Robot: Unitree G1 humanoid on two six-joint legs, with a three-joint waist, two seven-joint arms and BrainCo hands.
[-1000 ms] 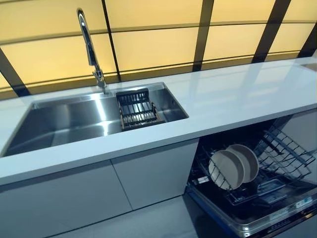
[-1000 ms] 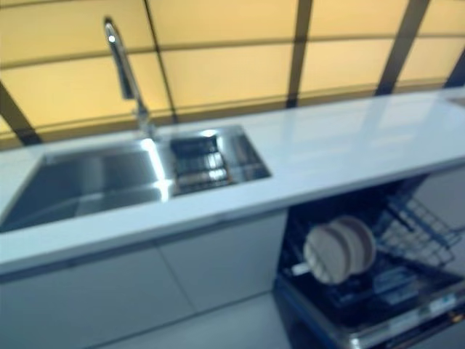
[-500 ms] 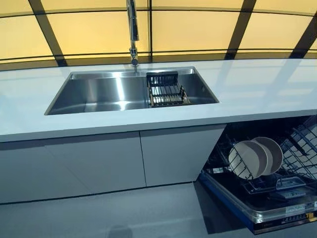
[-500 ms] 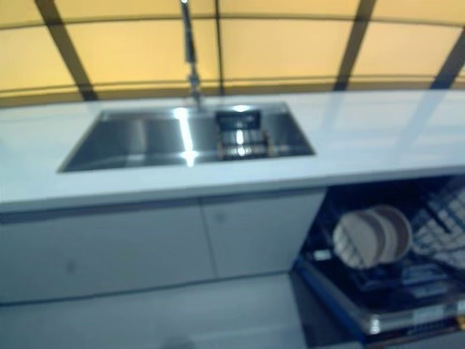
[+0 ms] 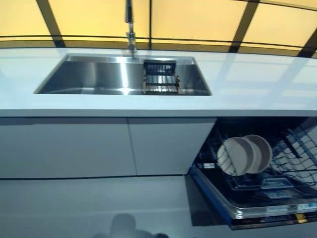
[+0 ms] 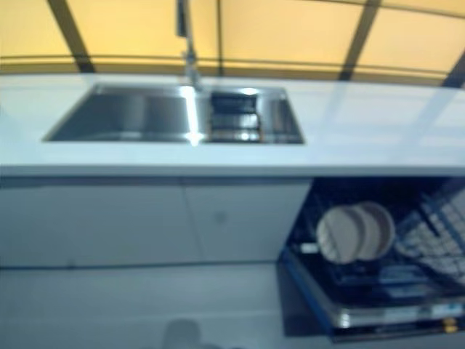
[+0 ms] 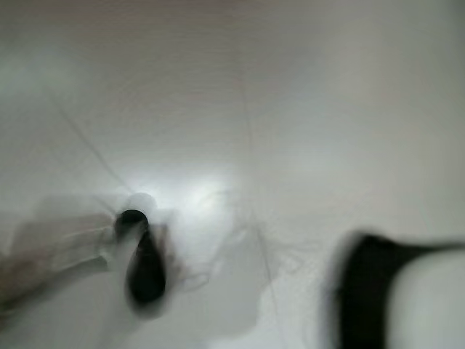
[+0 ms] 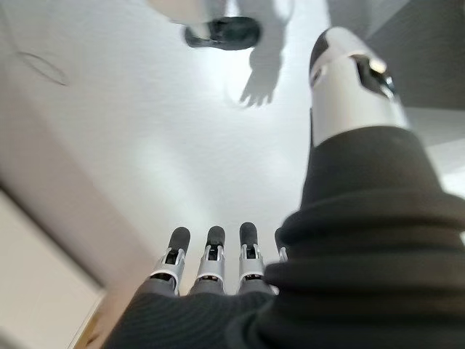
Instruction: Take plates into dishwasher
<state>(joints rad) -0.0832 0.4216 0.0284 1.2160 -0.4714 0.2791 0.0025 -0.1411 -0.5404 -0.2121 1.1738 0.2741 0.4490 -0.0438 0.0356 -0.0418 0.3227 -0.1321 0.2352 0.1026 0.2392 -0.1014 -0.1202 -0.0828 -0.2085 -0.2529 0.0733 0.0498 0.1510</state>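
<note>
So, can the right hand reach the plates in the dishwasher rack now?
Probably not yet: the right hand hangs open over bare floor, holding nothing, and appears in neither head view; the plates stand unobstructed in the rack.

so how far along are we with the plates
Done: two plates stand upright in the open dishwasher's lower rack. In hand: nothing; the right hand hangs open and empty over the floor, and the left wrist view is too blurred to read. Left: no more plates show in the sink or on the counter.
</note>
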